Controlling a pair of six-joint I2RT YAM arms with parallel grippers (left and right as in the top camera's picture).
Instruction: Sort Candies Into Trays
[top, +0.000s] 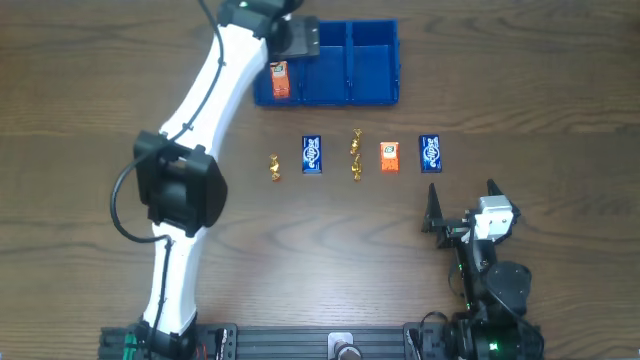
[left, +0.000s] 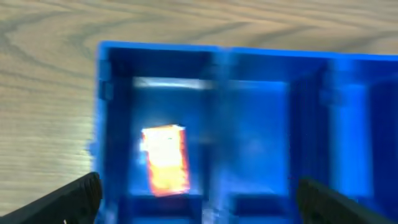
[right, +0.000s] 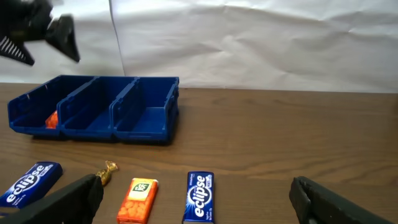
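early in the sort, seemingly: just one small orange candy box (top: 280, 80) in the leftmost compartment of the blue plastic three-bin tray (top: 372, 98), under the wide-open, empty left end effector (left: 199, 198). left on the wooden bench (top: 560, 100): two blue mint packs (top: 313, 154), another orange box (top: 389, 156), three gold-wrapped candies (top: 275, 167). right end effector (top: 462, 205) open, empty, near its base.

The table (top: 80, 100) is dark wood with visible grain and a low sheen. At twelve o'clock the blue tray (top: 340, 98) is smooth moulded plastic, glossy. The gold candies (top: 276, 167) wear crinkled shiny foil; the blue packs (top: 313, 154) look glossy, the orange box (top: 389, 157) smooth plastic. At nine o'clock the left arm (top: 215, 90) has a smooth white shell.
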